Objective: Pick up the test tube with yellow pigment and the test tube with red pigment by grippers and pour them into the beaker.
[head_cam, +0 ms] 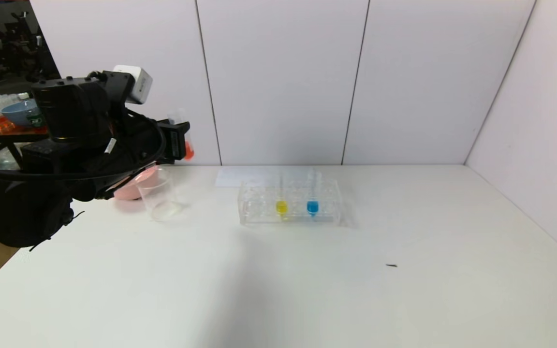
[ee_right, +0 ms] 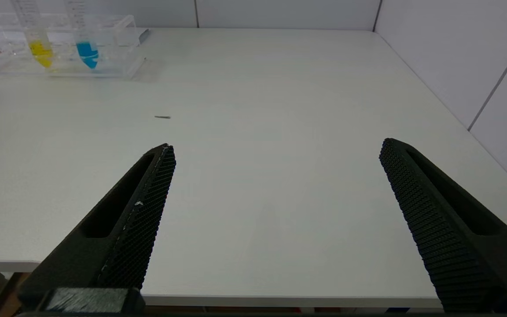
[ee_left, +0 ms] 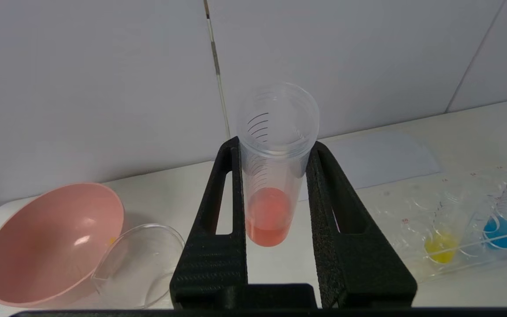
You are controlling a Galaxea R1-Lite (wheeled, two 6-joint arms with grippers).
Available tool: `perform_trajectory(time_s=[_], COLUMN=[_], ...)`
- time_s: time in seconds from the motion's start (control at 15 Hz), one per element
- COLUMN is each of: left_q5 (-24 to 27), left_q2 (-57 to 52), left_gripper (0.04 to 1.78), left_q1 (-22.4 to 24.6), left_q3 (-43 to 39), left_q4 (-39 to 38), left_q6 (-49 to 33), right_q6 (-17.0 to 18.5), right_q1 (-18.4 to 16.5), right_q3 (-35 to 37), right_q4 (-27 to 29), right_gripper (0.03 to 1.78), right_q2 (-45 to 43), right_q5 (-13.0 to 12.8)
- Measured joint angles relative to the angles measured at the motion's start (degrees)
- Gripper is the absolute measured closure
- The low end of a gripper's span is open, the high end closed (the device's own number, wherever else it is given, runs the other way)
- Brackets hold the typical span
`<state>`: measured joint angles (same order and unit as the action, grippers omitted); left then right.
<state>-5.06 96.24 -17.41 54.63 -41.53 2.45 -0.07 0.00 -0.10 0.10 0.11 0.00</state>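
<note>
My left gripper (head_cam: 180,137) hangs in the air above and just right of the clear beaker (head_cam: 160,195), shut on the test tube with red pigment (head_cam: 188,150). In the left wrist view the tube (ee_left: 269,215) stands nearly upright between the two black fingers (ee_left: 225,198), open mouth up, red liquid at its bottom. The beaker (ee_left: 141,264) sits beside it, below. The test tube with yellow pigment (head_cam: 281,207) stands in the clear rack (head_cam: 254,203) at mid-table. My right gripper (ee_right: 275,147) is open and holds nothing, over the table's front edge.
A pink bowl (head_cam: 131,188) touches the beaker's far left side. A blue-liquid tube (head_cam: 312,207) stands in the rack right of the yellow one. A white sheet (head_cam: 240,176) lies behind the rack. A small dark speck (head_cam: 391,265) lies on the table.
</note>
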Motion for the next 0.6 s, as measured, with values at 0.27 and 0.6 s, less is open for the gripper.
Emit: perform_trajectory(time_s=[0.27,0.6], left_q5=[0.21,1.93], left_q2=[-0.51,-0.96], left_gripper=[1.38,1.38], left_q1=[2.65,6.28], left_q3=[-0.33,-0.46], left_q4=[0.77,1.57], left_q6=[-0.30,-0.80], right_q6=[0.00,0.00], right_q1=[0.00,0.00], right_q3=[0.00,0.00], right_q4=[0.00,0.00], right_gripper=[0.11,0.11], right_q2=[0.00,0.00], right_q5=[0.00,0.00])
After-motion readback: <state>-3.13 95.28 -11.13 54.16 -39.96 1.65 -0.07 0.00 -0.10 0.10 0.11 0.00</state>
